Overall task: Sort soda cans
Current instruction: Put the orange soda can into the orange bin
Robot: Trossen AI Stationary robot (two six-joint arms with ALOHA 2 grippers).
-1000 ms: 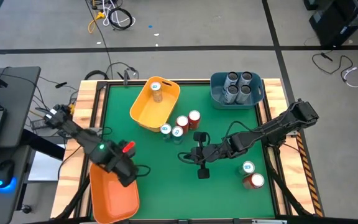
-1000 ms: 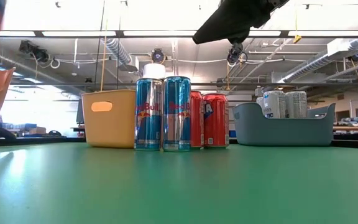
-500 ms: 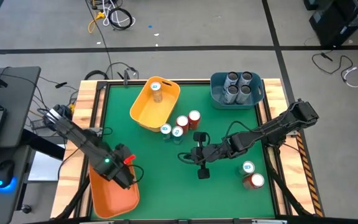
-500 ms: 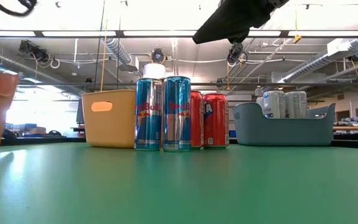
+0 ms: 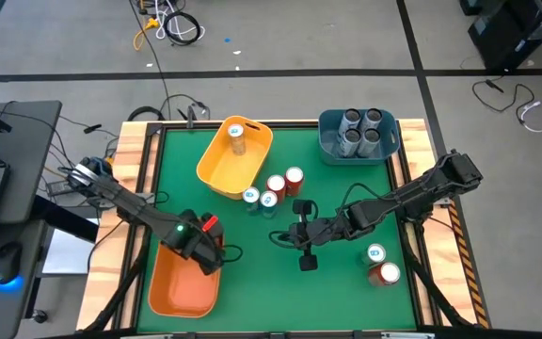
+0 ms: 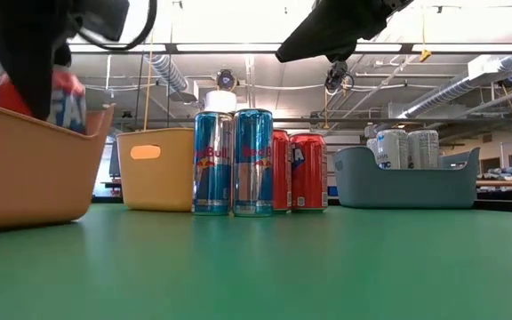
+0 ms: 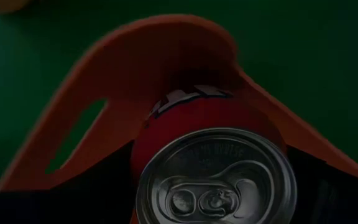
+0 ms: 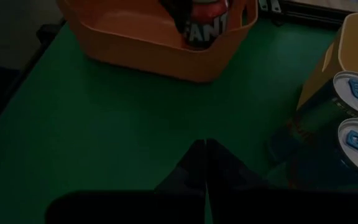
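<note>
My left gripper (image 5: pixel 205 234) is shut on a red soda can (image 6: pixel 63 96) that sits low inside the orange bin (image 6: pixel 25 169) at the table's near left. My right gripper (image 5: pixel 278 236) hovers shut over the green mat near the middle and touches nothing. Two red cans (image 5: pixel 285 181) and two teal-topped cans (image 5: pixel 259 198) stand together on the mat. One white-topped container (image 5: pixel 236 137) is in the yellow bin (image 5: pixel 216 169). Several grey cans (image 5: pixel 360 132) fill the blue bin (image 5: pixel 326 141). A teal-topped can (image 5: pixel 375 253) and a red can (image 5: pixel 385 274) stand at the near right. My left gripper pinches the red can by its side wall just below the silver top (image 7: pixel 215 177), one dark finger (image 7: pixel 107 199) on each side. The fingers come from above, pointing down. The can is inside the orange bin, its upper part above the rim; whether its base rests on the floor is hidden.
The orange bin (image 5: pixel 163 292) lies by the near left edge, the yellow bin at far middle-left, the blue bin at far right. Bare green mat stretches between the orange bin and the can cluster. Wooden rails (image 5: pixel 139 169) frame the table.
My left gripper has carried the red can toward the table's right and lowered it into the orange bin. The bin itself has slid toward the table's right. My right arm has kept still.
</note>
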